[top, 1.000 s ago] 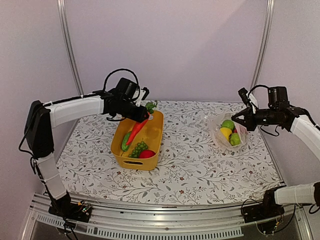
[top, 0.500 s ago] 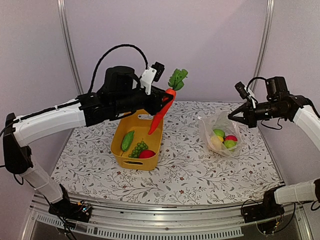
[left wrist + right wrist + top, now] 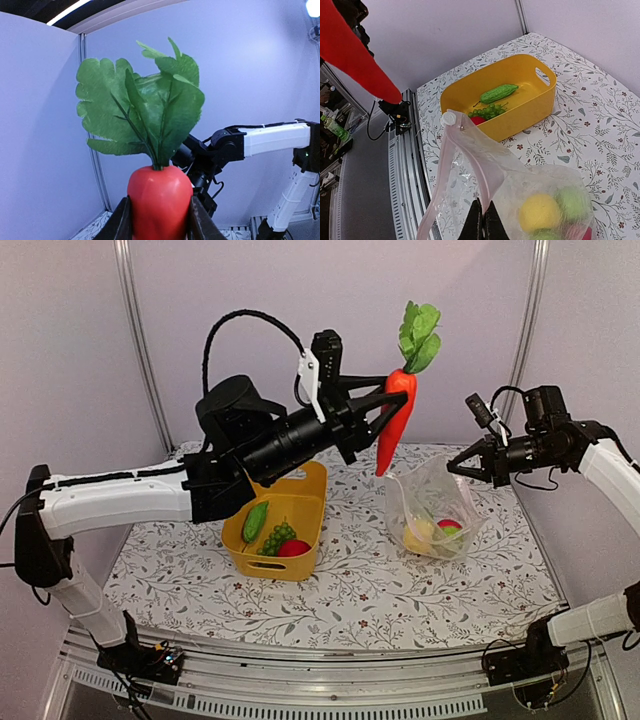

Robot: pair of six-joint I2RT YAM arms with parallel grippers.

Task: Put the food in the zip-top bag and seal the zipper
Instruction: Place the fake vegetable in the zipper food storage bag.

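Observation:
My left gripper is shut on a red toy carrot with green leaves and holds it high, above and left of the clear zip-top bag. The carrot fills the left wrist view between my fingers. My right gripper is shut on the bag's pale pink zipper strip and holds the bag up, mouth open. Yellow, green and red pieces lie inside the bag. A green gourd, green grapes and a red piece lie in the yellow tub.
The yellow tub stands left of centre on the floral cloth. The metal rail runs along the near table edge. Walls close the back and sides.
My left arm has lifted the carrot out of the tub, up and to the right toward the bag. My right gripper has raised the bag's mouth, and the bag now hangs open.

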